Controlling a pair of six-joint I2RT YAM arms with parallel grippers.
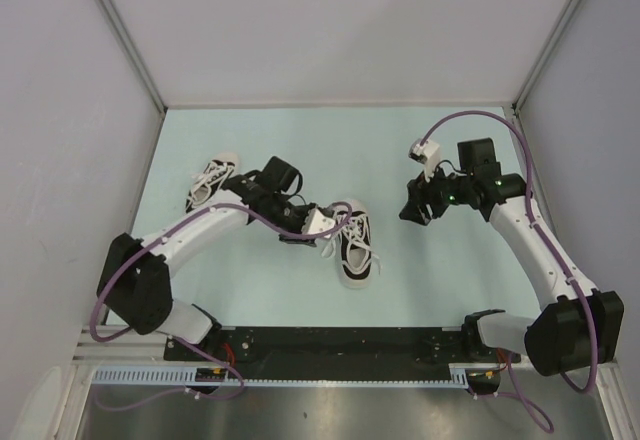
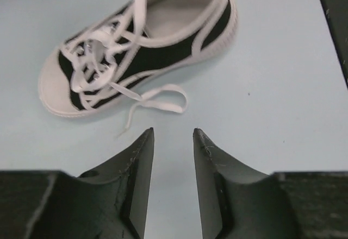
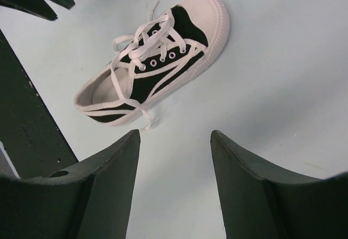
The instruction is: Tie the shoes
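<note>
The left claw (image 2: 173, 134) is open and holds nothing. One shoe (image 1: 355, 245) lies in the middle of the table (image 1: 440, 280), just right of that claw. Its white laces (image 2: 160, 98) flop onto the table. The other shoe (image 1: 212, 182) lies far left. The right claw (image 3: 175, 133) is open too, off to the right.

Left arm (image 1: 190, 235) is bowed out toward the left edge of the tabletop (image 1: 450, 290), with the forearm angled back toward the middle. Left tool (image 2: 173, 138) is pitched down, jaws partly parted, nothing gripped. Right arm (image 1: 540, 250) is run up along the right edge, wrist turned inward. Right tool (image 3: 175, 138) is raised above the surface, jaws wide, empty.
</note>
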